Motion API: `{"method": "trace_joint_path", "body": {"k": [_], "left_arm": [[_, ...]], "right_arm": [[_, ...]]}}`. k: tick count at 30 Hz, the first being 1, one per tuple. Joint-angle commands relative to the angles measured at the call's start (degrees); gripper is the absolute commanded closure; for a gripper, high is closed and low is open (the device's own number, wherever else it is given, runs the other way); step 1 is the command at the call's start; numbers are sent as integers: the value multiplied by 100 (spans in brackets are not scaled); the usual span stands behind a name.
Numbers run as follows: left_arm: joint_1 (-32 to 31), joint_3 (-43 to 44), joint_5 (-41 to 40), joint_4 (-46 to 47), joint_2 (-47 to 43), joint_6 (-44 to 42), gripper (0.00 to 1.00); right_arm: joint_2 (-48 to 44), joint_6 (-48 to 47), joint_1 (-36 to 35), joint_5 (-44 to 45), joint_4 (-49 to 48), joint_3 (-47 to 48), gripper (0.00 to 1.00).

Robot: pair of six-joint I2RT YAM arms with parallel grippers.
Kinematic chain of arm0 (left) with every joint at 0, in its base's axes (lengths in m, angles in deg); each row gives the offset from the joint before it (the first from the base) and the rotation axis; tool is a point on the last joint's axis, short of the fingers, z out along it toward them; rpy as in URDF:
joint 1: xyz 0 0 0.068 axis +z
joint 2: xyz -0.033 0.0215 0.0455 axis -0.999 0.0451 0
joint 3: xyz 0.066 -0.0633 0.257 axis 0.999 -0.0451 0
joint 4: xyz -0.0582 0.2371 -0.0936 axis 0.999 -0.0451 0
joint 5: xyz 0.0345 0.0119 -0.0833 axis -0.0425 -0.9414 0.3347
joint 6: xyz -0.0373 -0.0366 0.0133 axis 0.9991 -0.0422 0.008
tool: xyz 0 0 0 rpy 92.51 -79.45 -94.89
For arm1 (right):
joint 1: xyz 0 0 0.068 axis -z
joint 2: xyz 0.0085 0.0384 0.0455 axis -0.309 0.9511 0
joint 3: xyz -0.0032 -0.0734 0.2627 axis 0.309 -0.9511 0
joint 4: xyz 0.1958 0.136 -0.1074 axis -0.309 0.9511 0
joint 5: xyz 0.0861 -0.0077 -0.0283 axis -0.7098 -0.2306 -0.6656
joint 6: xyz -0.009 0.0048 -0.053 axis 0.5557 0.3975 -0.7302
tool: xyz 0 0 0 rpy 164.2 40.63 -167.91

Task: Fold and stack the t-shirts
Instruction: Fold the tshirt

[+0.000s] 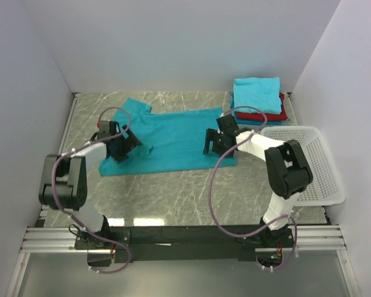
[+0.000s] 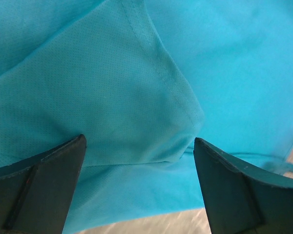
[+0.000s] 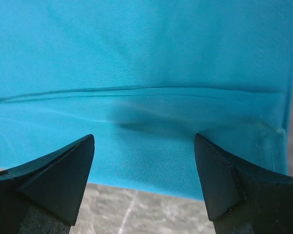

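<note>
- Pile of folded t-shirts [image 1: 258, 99] sits just behind the white basket [image 1: 294, 129], teal on top, red under it.
- 1 teal t-shirt [image 1: 173, 136] lies spread out left of the basket, not fully folded yet.
- Left gripper [image 2: 139, 141] and right gripper [image 3: 144, 139] are down at that shirt, jaws apart, holding nothing.
- It needs folding, then stacking.

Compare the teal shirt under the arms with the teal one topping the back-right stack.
The spread shirt lies spread wide, a sleeve showing; the stacked shirt is folded into a compact rectangle. The spread shirt rests on the table, the stacked shirt on a red shirt. Both are teal.
</note>
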Motion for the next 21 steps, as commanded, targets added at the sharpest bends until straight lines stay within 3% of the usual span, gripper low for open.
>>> {"method": "trace_joint_path", "body": {"k": [1, 12, 17, 21], "left_arm": [[-1, -917, -216, -471, -729, 244, 1], [-36, -2772, -813, -1541, -4340, 903, 1], [-71, -2888, -751, -1832, -5957, 1194, 1], [-71, -2223, -1295, -2193, -6426, 1072, 1]], "right_arm": [[-461, 173, -94, -35, 130, -786, 10], [-2175, 569, -665, 167, 156, -2388, 10], [-2939, 675, -779, 369, 235, -2564, 10], [-3406, 534, -780, 975, 577, -1934, 9]]}}
